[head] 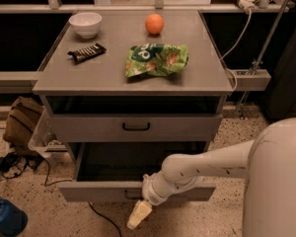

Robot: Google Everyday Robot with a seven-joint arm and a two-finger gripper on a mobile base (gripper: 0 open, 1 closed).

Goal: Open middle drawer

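The grey cabinet (133, 80) shows two drawer fronts. The upper one (89, 128) has a small black bar handle (136, 127) and stands slightly out. The lower one, the middle drawer (93, 191), is pulled well out, with its dark inside showing above its front panel. My gripper (139, 214) is cream-coloured and hangs just below the middle of that front panel, pointing down and left. The wrist (158, 189) covers the right end of the drawer's handle. A third drawer is out of view.
On the cabinet top are a white bowl (86, 23), an orange (154, 23), a dark snack bar (87, 52) and a green chip bag (157, 59). A brown bag (20, 122) and cables lie on the floor at left. A blue object (5, 217) sits at bottom left.
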